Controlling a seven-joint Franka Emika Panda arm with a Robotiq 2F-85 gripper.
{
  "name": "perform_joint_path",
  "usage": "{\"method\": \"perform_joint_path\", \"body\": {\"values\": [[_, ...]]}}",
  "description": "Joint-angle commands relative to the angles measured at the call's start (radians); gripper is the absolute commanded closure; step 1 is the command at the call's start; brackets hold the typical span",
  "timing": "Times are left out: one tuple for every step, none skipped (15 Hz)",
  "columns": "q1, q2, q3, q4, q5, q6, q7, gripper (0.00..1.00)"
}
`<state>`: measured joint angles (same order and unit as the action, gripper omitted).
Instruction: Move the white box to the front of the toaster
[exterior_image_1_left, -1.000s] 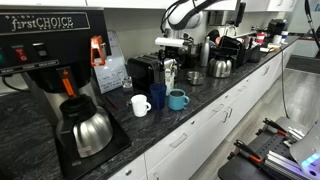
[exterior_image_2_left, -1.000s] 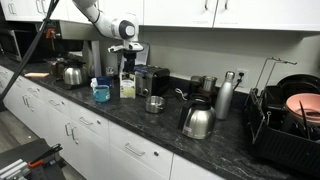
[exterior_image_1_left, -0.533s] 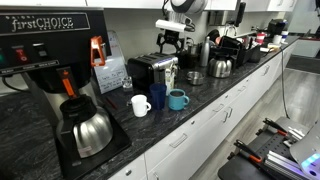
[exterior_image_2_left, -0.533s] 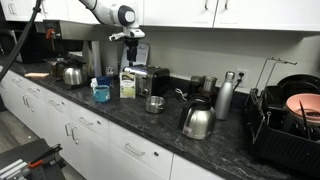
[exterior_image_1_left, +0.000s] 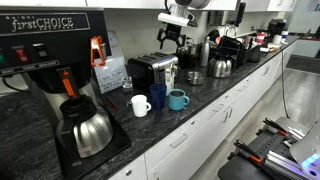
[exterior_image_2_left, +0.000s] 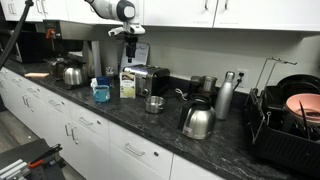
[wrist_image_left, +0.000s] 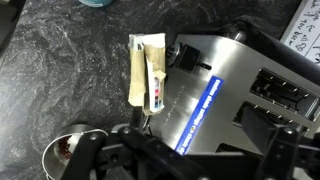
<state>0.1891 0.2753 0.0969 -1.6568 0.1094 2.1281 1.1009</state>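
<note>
Box: white box (wrist_image_left: 148, 70) stands upright at centre top of the wrist view, touching or just beside the toaster (wrist_image_left: 235, 95); in an exterior view it (exterior_image_2_left: 127, 84) sits left of centre against the toaster (exterior_image_2_left: 150, 80), on the counter (exterior_image_2_left: 120, 112).
Placement: judged already in front of the toaster, so the task looks about finished.
Pincer: gripper (exterior_image_2_left: 128, 37) hangs above the box, upper left of frame, jaws spread, nothing held.
Step in hand: likely a clear retreat.
Doing it well: rise straight up, avoid sideways drift that could clip the carton.
Risk: tall narrow carton tips easily; blue mug (exterior_image_1_left: 177, 99) stands near.
</note>
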Motion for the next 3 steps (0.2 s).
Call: {"method": "perform_joint_path", "body": {"values": [[0.004, 0.0, -0.004, 0.003, 0.001, -0.003, 0.0, 0.0], [0.004, 0.0, -0.004, 0.003, 0.001, -0.003, 0.0, 0.0], [0.004, 0.0, -0.004, 0.003, 0.001, -0.003, 0.0, 0.0]]}}
